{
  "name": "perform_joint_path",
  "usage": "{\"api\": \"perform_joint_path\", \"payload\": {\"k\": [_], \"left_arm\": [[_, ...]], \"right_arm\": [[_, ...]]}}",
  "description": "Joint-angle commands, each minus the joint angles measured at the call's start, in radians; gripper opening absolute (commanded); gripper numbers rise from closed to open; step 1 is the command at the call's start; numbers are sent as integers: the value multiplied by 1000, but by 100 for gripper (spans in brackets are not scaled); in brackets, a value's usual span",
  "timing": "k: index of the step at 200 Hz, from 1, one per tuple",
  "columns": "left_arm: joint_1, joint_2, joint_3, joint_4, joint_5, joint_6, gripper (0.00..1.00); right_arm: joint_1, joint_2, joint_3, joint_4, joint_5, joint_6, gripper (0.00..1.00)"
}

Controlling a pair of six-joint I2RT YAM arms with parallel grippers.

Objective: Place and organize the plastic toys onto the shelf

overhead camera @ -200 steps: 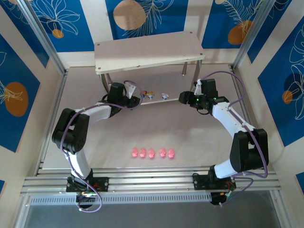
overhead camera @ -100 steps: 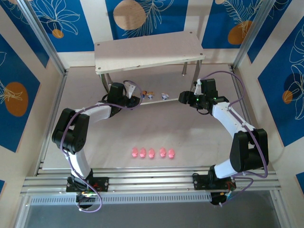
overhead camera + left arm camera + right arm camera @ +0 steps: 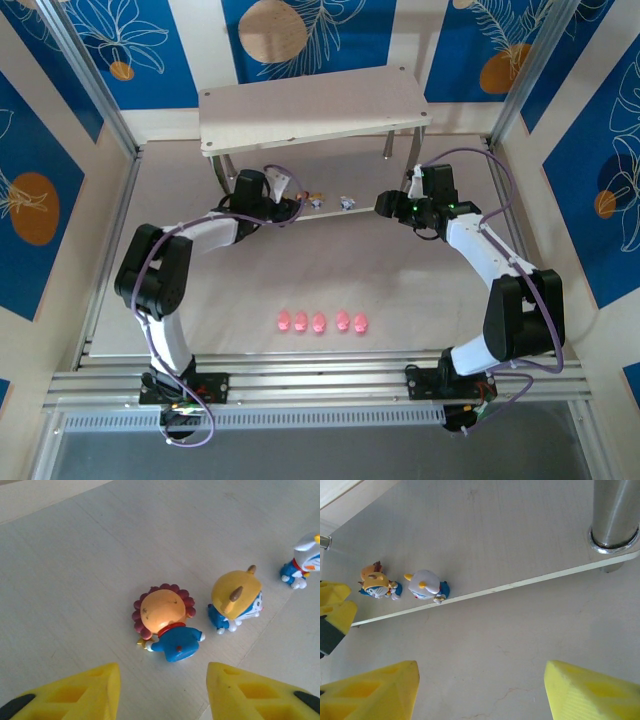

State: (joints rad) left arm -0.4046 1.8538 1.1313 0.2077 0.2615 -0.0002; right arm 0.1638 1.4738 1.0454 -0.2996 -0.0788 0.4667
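Three small figurines are on the shelf's lower board (image 3: 75, 555). A lion-maned one (image 3: 165, 617) lies face down, a yellow-hatted one (image 3: 235, 597) sits beside it, and a white one (image 3: 305, 560) stands further right. My left gripper (image 3: 164, 690) is open just short of the maned figure, with nothing between its fingers. In the top view it hovers at the lower board's left end (image 3: 290, 207). My right gripper (image 3: 385, 203) is open and empty near the board's right end. Several pink pig toys (image 3: 320, 322) stand in a row on the table near the arm bases.
The shelf's top board (image 3: 310, 110) overhangs the lower one on slim metal legs; one leg (image 3: 615, 515) stands close to my right gripper. Blue patterned walls and metal frame rails enclose the table on three sides.
My left gripper's jaws have spread apart, and the maned figure now lies free on the lower board ahead of them. The left wrist has shifted slightly. The right arm is still.
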Motion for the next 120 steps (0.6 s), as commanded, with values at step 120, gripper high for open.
{"api": "perform_joint_path", "payload": {"k": [120], "left_arm": [[-35, 91, 136, -91, -10, 39, 51]], "right_arm": [[-9, 5, 7, 13, -11, 10, 68]]}}
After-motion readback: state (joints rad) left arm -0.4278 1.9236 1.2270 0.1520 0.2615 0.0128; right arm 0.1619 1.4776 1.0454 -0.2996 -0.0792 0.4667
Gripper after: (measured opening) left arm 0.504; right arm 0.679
